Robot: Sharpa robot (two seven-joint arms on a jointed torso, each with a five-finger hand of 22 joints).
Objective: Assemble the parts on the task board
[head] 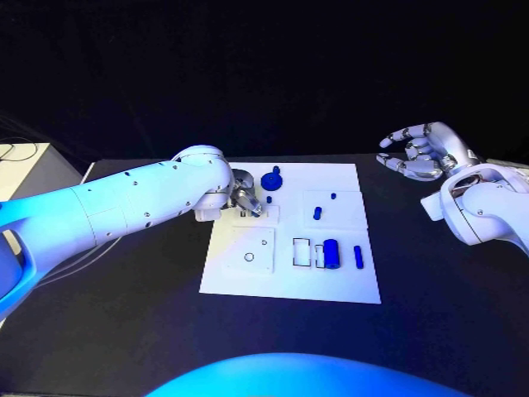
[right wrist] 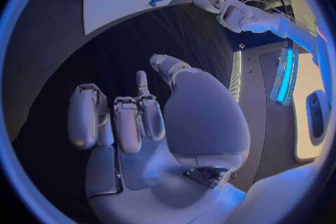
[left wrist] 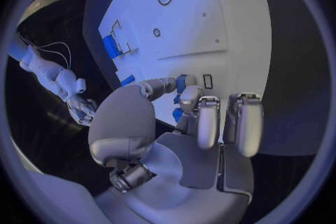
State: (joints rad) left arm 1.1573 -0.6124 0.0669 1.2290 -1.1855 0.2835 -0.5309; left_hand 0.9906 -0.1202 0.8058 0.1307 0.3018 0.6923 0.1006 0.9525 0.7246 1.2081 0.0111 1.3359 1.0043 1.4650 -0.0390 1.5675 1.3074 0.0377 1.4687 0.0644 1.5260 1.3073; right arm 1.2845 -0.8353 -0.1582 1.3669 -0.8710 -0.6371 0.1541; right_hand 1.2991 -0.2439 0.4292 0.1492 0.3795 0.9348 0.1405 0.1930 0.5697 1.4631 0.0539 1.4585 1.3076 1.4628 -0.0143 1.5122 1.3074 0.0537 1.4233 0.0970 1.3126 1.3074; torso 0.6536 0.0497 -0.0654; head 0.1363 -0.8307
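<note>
Left hand at the board's upper left in the head view, mostly hidden behind its own white forearm; metal fingertips just visible. From the left wrist: thumb and a finger pinching a small blue part over the white plate, other fingers curled beside it. Shape of that part hard to make out, mostly covered by the fingertips.

Right hand at upper right of the head view, raised off the black table, well apart from the board, fingers spread and loosely curved, holding nothing. Same in the right wrist view: silver palm and fingers apart, nothing between them.

On the board, a flat matte white rectangle with shallow raised panels:
- round blue knob near the upper edge, just beside the left hand
- short blue peg right of centre, a tiny blue dot above it, too small to read
- glossy blue cylinder in the lower middle, beside a black-outlined rectangular slot
- thin blue rod right of the cylinder
- small ring and a smaller hole in the lower-left panel
</note>
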